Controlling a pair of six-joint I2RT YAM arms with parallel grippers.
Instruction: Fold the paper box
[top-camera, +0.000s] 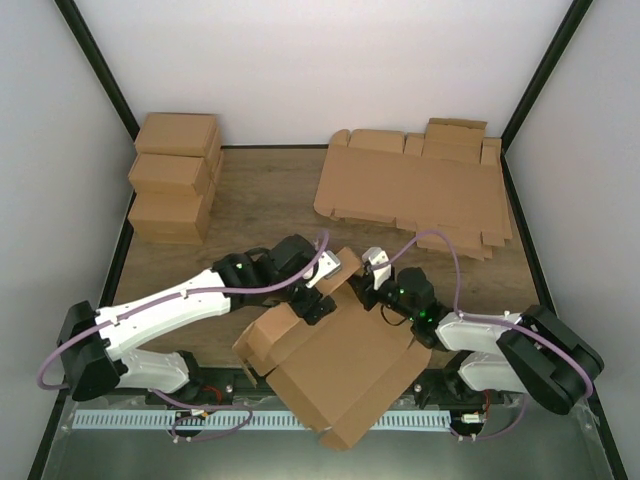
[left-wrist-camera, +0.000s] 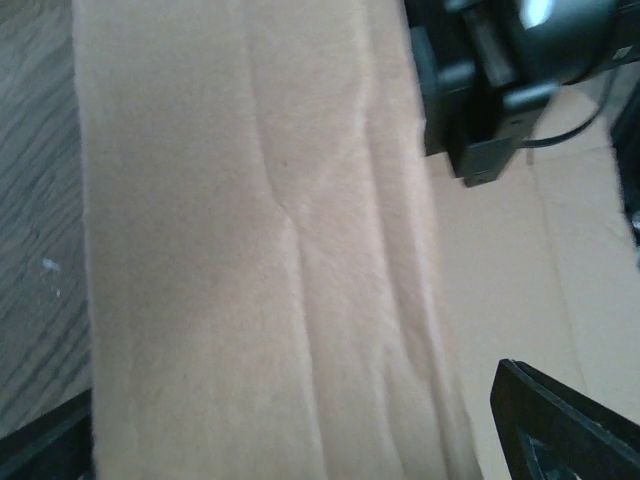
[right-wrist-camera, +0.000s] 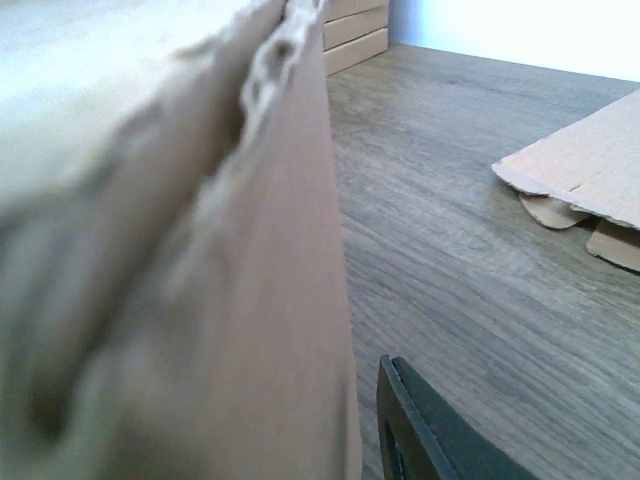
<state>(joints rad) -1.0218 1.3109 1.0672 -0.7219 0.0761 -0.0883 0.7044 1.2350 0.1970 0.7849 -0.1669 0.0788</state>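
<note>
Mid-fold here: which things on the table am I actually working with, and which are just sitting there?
In the job:
- paper box, partly folded, at the near edge
- left claw and right claw, both at its far end

Lying about:
- stack of flat cardboard blanks, far right
- stack of closed boxes, far left

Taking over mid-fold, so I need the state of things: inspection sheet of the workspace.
Surface: brown wood-grain tabletop, no spills.
Job's things: plain brown die-cut cardboard paper box, partly folded, at the near edge.
Clutter: stack of folded brown cardboard boxes far left; sheaf of flat brown cardboard blanks far right.
Claws: left claw open astride a box panel; right claw at the box's far flap, grip unclear.
Cables: purple cables looping over both arms.
Surroundings: white walls, black frame posts.
</note>
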